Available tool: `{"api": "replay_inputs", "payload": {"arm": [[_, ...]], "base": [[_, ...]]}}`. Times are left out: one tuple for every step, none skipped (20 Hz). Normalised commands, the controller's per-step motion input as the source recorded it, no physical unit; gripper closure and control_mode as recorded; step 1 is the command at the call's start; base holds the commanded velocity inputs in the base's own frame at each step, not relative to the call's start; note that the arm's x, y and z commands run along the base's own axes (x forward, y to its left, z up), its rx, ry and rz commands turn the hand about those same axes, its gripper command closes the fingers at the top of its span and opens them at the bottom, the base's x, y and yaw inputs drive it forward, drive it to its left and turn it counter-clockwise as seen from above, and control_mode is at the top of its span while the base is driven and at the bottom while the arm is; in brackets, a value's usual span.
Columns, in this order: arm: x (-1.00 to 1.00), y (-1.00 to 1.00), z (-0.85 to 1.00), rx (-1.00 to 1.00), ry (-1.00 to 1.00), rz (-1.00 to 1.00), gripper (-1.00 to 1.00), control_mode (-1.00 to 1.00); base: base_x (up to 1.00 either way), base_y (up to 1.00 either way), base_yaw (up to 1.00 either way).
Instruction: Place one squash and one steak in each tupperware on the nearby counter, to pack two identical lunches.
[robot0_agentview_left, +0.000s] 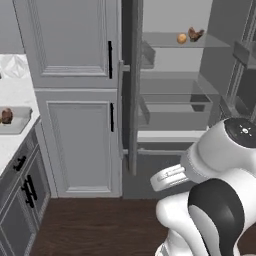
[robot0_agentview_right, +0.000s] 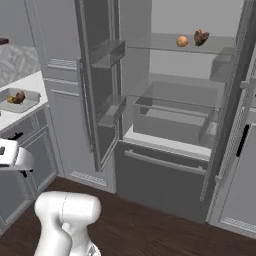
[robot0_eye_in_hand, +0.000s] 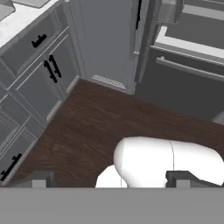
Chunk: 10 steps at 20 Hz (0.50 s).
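Observation:
An orange squash (robot0_agentview_left: 181, 38) (robot0_agentview_right: 182, 41) and a dark reddish-brown steak (robot0_agentview_left: 195, 34) (robot0_agentview_right: 201, 37) lie side by side on the upper shelf of the open fridge. On the white counter (robot0_agentview_left: 12, 92) (robot0_agentview_right: 11, 118) at the left stands a grey tupperware (robot0_agentview_left: 25, 119) (robot0_agentview_right: 31, 104). It holds a steak (robot0_agentview_left: 6, 116) (robot0_agentview_right: 19, 96) with a small yellow lump (robot0_agentview_right: 10, 100) beside it. My gripper (robot0_eye_in_hand: 111, 179) is open and empty. It hangs low, pointing down at the wooden floor, far from the fridge shelf and the counter.
The fridge doors (robot0_agentview_left: 131, 90) (robot0_agentview_right: 100, 85) stand open, with door bins and a lower drawer (robot0_agentview_right: 165, 162). A tall grey cabinet (robot0_agentview_left: 75, 100) stands between fridge and counter. Grey base cabinets with black handles (robot0_eye_in_hand: 52, 68) run under the counter. Dark wooden floor (robot0_eye_in_hand: 87, 122) lies in front.

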Motion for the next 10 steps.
{"api": "replay_inputs", "payload": {"arm": [[0.00,0.00,0.00,0.00,0.00,0.00,-1.00,1.00],[0.00,0.00,0.00,0.00,0.00,0.00,-1.00,1.00],[0.00,0.00,0.00,0.00,0.00,0.00,-1.00,1.00],[0.00,0.00,0.00,0.00,0.00,0.00,-1.00,1.00],[0.00,0.00,0.00,0.00,0.00,0.00,-1.00,1.00],[0.00,0.00,0.00,0.00,0.00,0.00,-1.00,1.00],[0.00,0.00,0.00,0.00,0.00,0.00,-1.00,1.00],[0.00,0.00,0.00,0.00,0.00,0.00,-1.00,1.00],[0.00,0.00,0.00,0.00,0.00,0.00,-1.00,1.00],[0.00,0.00,0.00,0.00,0.00,0.00,-1.00,1.00]], "base": [[-0.14,-0.86,-0.20],[-0.07,-0.76,-0.21],[-0.03,-0.74,-0.22],[0.00,-0.67,-0.23],[0.00,-0.65,-0.24],[0.00,-0.64,-0.24],[0.00,-0.62,-0.24],[0.07,-0.41,-0.22],[0.18,-0.31,-0.22],[0.34,-0.14,-0.21]]}}
